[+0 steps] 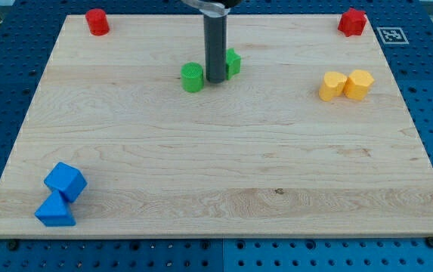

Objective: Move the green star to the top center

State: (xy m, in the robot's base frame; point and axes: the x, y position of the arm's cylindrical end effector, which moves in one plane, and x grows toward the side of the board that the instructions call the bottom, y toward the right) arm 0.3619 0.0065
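My tip (217,79) stands near the view's top centre, between two green blocks. A green block (233,63), partly hidden behind the rod, sits just to the tip's right and slightly above it; its shape looks like a star but the rod covers part of it. A round green cylinder (192,77) sits just to the tip's left. The tip looks to be touching or nearly touching the right green block.
A red cylinder (97,21) is at the top left corner, a red block (352,22) at the top right. Two yellow blocks (333,86) (359,83) sit together at the right. Two blue blocks (66,181) (54,211) are at the bottom left of the wooden board (216,166).
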